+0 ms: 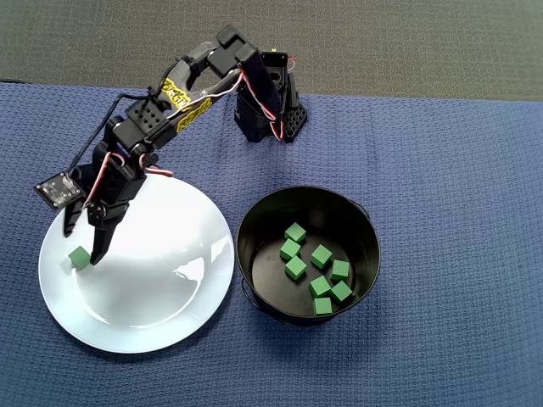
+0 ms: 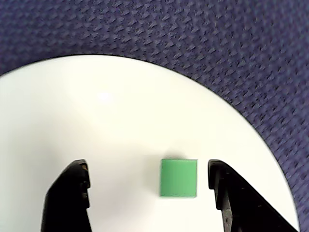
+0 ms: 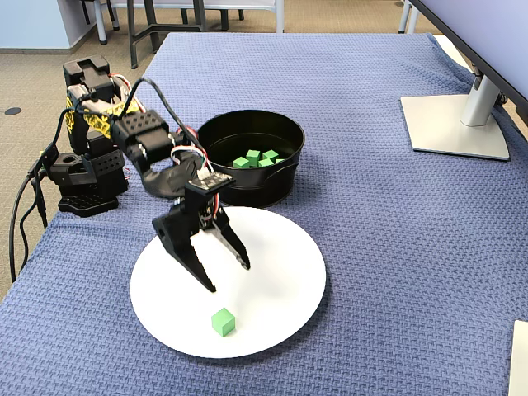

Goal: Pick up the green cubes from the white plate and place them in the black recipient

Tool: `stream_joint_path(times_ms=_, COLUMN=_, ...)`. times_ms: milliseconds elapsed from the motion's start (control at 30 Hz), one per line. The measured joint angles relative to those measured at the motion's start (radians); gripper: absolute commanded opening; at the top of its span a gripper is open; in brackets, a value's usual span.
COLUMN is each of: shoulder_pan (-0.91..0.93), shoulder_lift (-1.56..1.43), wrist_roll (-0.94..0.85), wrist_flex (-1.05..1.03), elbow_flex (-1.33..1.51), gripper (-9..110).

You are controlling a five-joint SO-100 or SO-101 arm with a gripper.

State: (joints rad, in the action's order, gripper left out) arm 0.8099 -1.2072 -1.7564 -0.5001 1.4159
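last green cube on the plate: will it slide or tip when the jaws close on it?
The green cube sits flat on the glossy white plate, so it probably slides rather than tips if one jaw touches first. In the wrist view it lies nearer the right jaw, so a small sideways push looks likely. Its flat, matte faces should grip well and it shouldn't roll.

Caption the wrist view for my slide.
Open gripper straddling the last green cube on the white plate, blue cloth beyond.

Green cube [image 2: 178, 178], white plate [image 2: 72, 121], blue woven cloth [image 2: 217, 48].
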Motion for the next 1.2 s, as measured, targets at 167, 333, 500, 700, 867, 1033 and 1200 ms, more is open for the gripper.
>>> stream_joint_path(times_ms=167, shoulder_pan=0.005, shoulder_lift=0.017, wrist_roll=-0.075, wrist_flex=0.121, elbow_flex=0.012, gripper=27)
stream_joint_path(times_ms=333, shoulder_pan=0.003, shoulder_lift=0.017, wrist_roll=-0.089, wrist_flex=0.227, elbow_flex=0.071, gripper=27)
stream_joint_path(times_ms=500, shoulder_pan=0.003, shoulder_lift=0.017, wrist_roll=-0.094, wrist_flex=0.301, elbow_flex=0.175, gripper=27)
stream_joint_path(times_ms=700, shoulder_pan=0.003, shoulder_lift=0.031, wrist_roll=-0.103, wrist_flex=0.382, elbow_flex=0.272, gripper=26)
stream_joint_path(times_ms=867, shoulder_pan=0.003, shoulder_lift=0.06, wrist_roll=-0.106, wrist_flex=0.413, elbow_flex=0.285, gripper=26)
stream_joint_path(times_ms=1033, shoulder_pan=0.003, shoulder_lift=0.098, wrist_roll=-0.114, wrist_flex=0.436, elbow_flex=0.285, gripper=26)
stream_joint_path(times_ms=1200, shoulder_pan=0.005, shoulder_lift=0.138, wrist_roll=-0.121, wrist_flex=0.451, elbow_flex=0.279, gripper=26)
